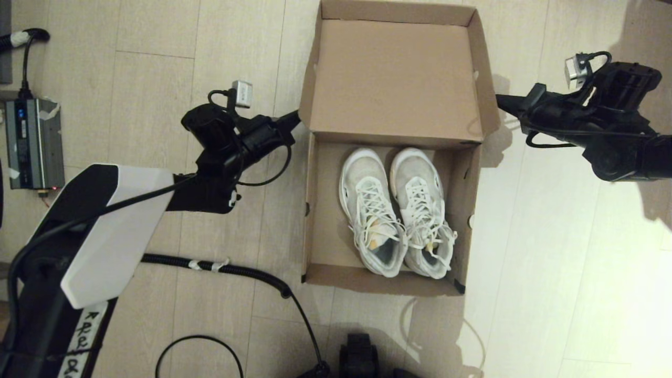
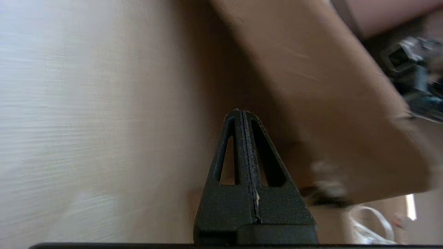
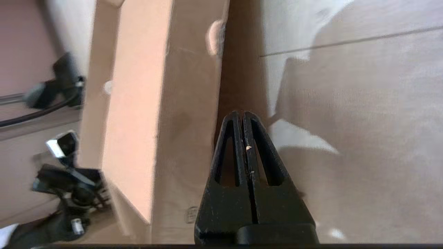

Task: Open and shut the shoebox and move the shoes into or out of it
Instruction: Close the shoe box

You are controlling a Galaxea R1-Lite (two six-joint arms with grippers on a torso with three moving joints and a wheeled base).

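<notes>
1. The shoebox [image 1: 391, 157] sits between the two arms with its lid [image 1: 394, 79] flung back, and the shoes [image 1: 396, 212] lie side by side inside, toes toward the hinge.
2. The left gripper [image 1: 294, 119] has its fingers pressed together, holding nothing, tip right at the lid's near side edge by the hinge corner. The left wrist view shows the two fingers [image 2: 242, 152] sealed flat against each other with cardboard just ahead.
3. The right gripper [image 1: 501, 100] mirrors it, pinched closed on nothing, its tip at the opposite side flap; the right wrist view shows those fingers [image 3: 242, 152] shut with the flap just beyond.
4. Risk one: if one arm pushes before the other, the light box could likely twist on the floor [image 1: 551, 236] rather than the lid swinging over.
5. Risk two: a closed tip on a thin flap edge may slip off or buckle the cardboard inward.
6. Risk three: a lid dropping crooked could catch its side flaps on the box walls, or land on the laces, and sit proud.
7. Risk four: a reach for the shoes from here would need the fingers spread first, or they will only nudge the pair.
</notes>
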